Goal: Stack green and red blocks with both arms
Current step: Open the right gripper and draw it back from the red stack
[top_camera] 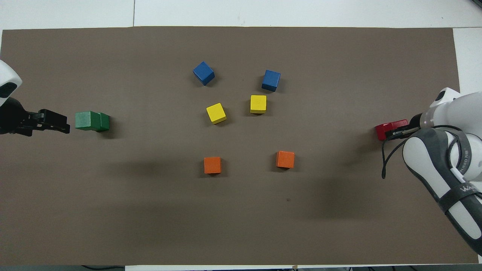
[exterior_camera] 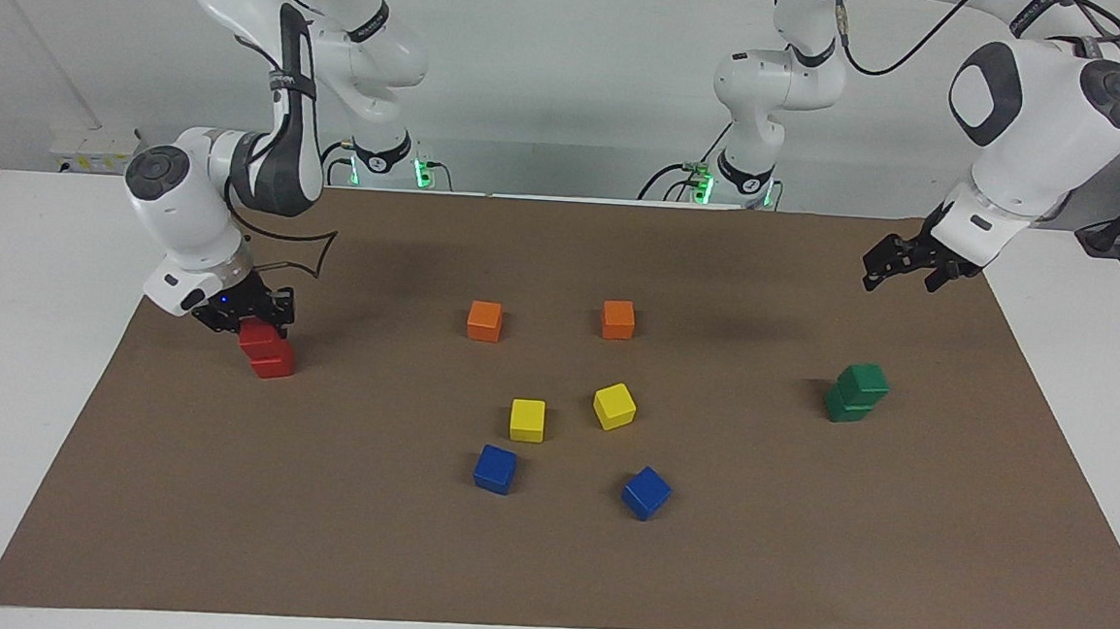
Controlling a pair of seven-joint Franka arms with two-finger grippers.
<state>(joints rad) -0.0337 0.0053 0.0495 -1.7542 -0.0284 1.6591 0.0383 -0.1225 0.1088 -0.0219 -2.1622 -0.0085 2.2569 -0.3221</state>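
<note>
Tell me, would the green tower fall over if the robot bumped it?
Probably the top one would. The upper green block sits a bit askew on the lower green block, not squarely, so a sideways nudge might slide it off. Both look matte, so likely not very slippery. Being flat-sided cubes, they would tumble and stop rather than roll away.

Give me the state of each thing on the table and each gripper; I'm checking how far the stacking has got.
green blocks: stacked, one on the other.
red blocks: stacked; the top one is gripped.
right gripper: shut on the top red block.
left gripper: open, empty, raised near the green stack.
orange cubes: apart, unstacked.
yellow cubes: apart, unstacked.
blue cubes: apart, unstacked.
</note>
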